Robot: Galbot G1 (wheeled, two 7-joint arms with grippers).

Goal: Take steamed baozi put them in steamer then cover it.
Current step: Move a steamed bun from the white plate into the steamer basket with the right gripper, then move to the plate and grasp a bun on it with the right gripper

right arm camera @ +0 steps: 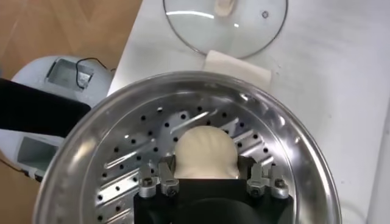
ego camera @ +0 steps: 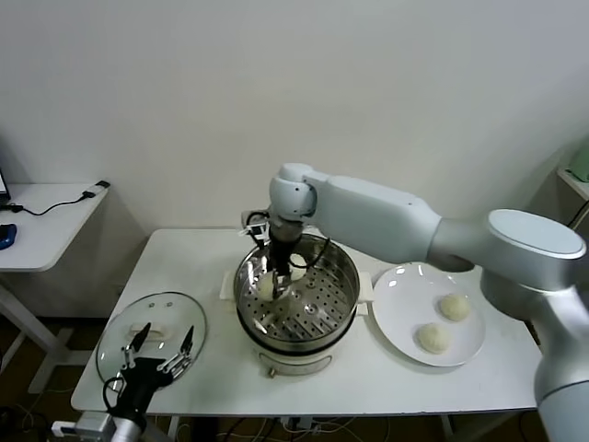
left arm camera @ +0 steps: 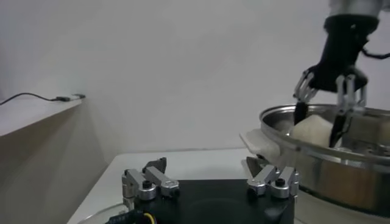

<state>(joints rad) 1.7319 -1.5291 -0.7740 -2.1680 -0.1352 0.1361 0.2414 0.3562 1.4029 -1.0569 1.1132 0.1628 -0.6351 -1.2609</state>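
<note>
Cover (ego camera: 152, 333) lies flat on the table (ego camera: 193, 262) beside the steamer (ego camera: 296, 299), with the left gripper (ego camera: 163, 347) spread open at its near edge. Inside the steamer, the right gripper (ego camera: 279, 273) clasps one baozi (ego camera: 267, 287) just above the perforated tray; two more baozi (ego camera: 443, 322) sit on the white plate (ego camera: 405, 281) on the steamer's other side

Head camera looks down on the table (ego camera: 184, 267) from above, while both wrist cameras, one low and sidelong, one directly overhead, share the steamer (ego camera: 296, 299).
</note>
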